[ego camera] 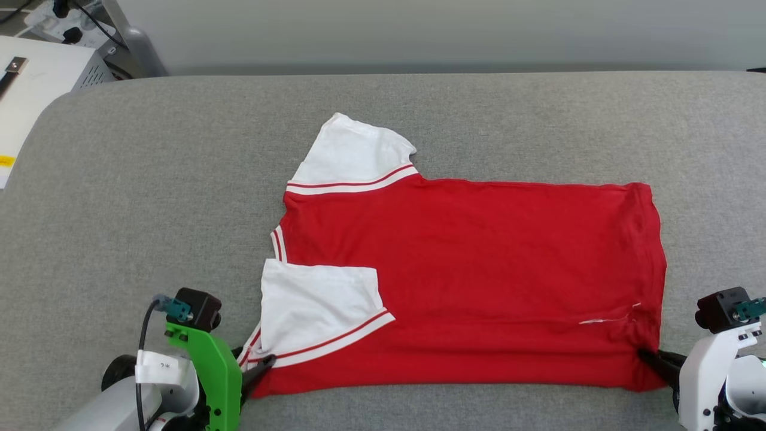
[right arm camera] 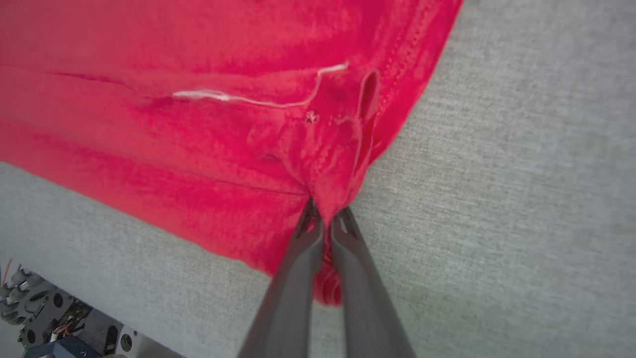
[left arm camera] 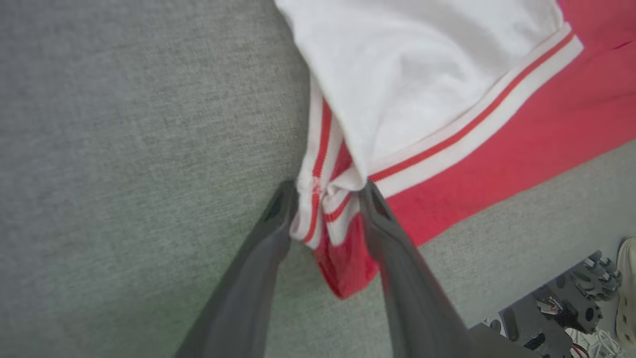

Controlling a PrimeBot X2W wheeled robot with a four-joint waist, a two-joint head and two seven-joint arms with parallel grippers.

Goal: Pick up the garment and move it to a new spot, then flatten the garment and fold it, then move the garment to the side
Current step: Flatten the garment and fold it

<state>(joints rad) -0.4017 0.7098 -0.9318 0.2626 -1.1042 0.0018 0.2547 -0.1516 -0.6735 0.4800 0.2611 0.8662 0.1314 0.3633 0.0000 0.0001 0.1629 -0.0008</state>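
Garment: your red jersey-style shirt with white sleeves [ego camera: 479,269] lies spread flat on the grey woven fabric surface [ego camera: 149,179]. It is turned sideways, shoulders toward your left and hem toward your right, with a plain red side up.
Far sleeve: the white far sleeve [ego camera: 353,152], edged with red-striped trim, lies flat and points away from the robot.
Near sleeve: the white near sleeve [ego camera: 317,305] is folded in over the red body.
Left gripper: your left gripper [ego camera: 263,366] sits at the near shoulder corner. In the left wrist view its dark fingers [left arm camera: 258,258] stand apart, and the bunched striped trim and red corner lie loose between them.
Right gripper: your right gripper [ego camera: 649,357] is at the near hem corner. In the right wrist view its fingers [right arm camera: 293,278] are pressed together, pinching a small tuck of red hem.
Hem detail: a thin white streak [ego camera: 604,319] runs across the red cloth just beside the pinched corner.
Surroundings: a white box-like unit [ego camera: 36,78] stands beyond the surface's far left corner.
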